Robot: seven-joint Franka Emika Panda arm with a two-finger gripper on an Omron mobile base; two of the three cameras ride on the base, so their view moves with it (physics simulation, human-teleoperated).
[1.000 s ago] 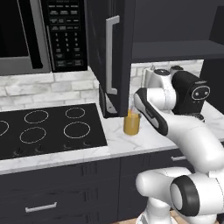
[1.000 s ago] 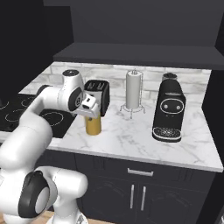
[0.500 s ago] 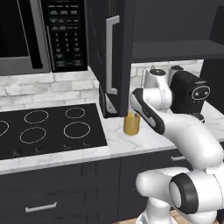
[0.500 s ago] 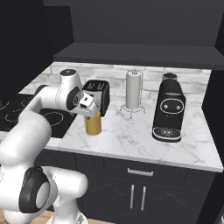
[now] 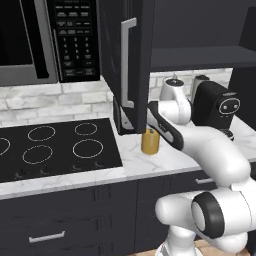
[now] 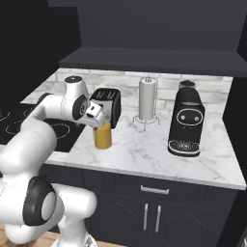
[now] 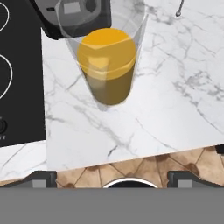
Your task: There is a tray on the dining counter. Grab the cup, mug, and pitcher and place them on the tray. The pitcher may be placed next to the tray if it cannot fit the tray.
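The pitcher is a clear glass cylinder with amber-orange contents, standing upright on the marble counter just right of the cooktop. In the hand view I look down into the pitcher, clear near its rim. My gripper hangs just above and in front of it, tilted down at it. Its fingertips stand wide apart, open, with nothing between them. The tray, the cup and the mug are out of view.
A dark toaster stands right behind the pitcher. Further right are a paper-towel roll and a black coffee machine. An open cabinet door hangs over the pitcher, with the cooktop to its left and a microwave above.
The hand has swung left toward the cabinet door, at about the same height. The pitcher has not moved, and the jaws stay wide.
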